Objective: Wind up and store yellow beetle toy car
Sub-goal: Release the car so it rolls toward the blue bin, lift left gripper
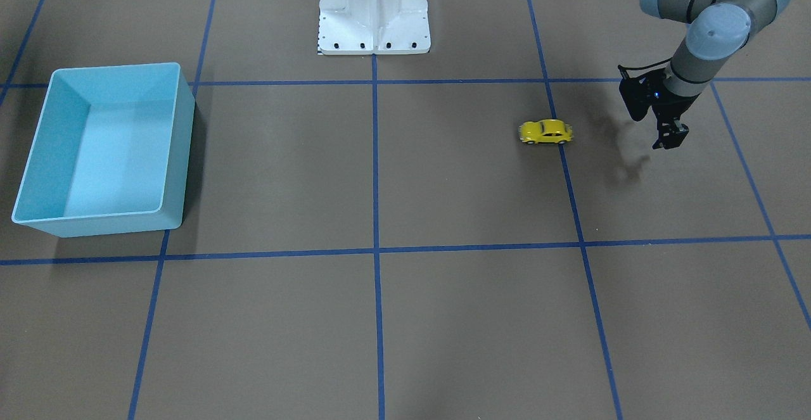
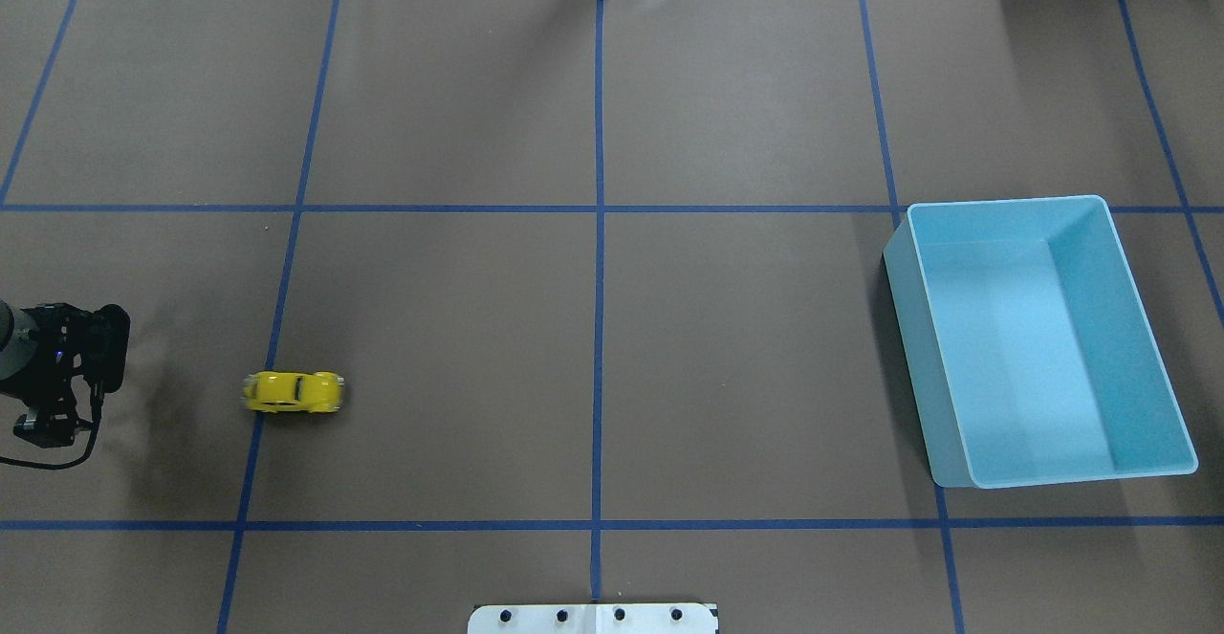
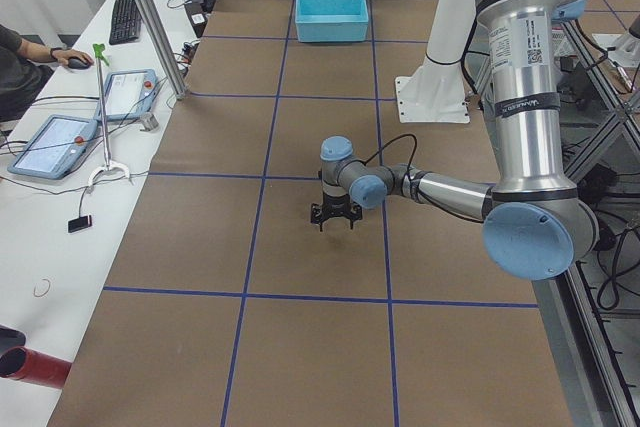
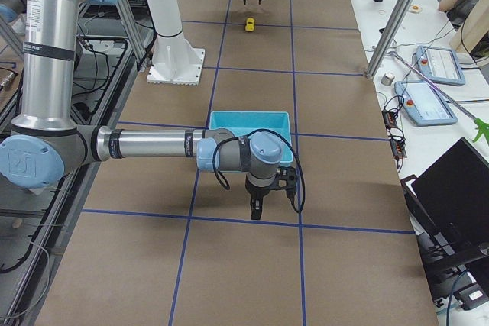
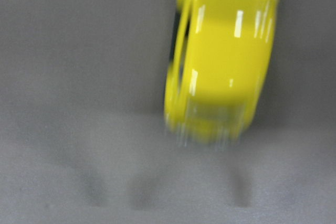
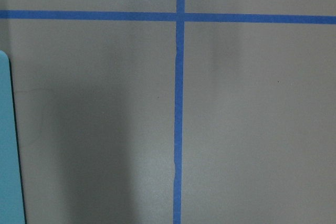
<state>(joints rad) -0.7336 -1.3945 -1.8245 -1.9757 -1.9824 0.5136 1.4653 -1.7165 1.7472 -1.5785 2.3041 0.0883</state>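
"While my left gripper [image 1: 668, 144] is hovering above the table [image 1: 443, 173], its fingers are standing apart and gripping nothing. My right gripper [image 4: 256, 210] is standing open."

"Where is the car?"

"The yellow beetle toy car [image 1: 545, 132] is rolling on its wheels near my left fingers, apart from them, well away from the light blue bin [image 1: 187, 154]."

"Step?"

"Release, I am judging. The next move is calling for staying clear while the car is rolling."
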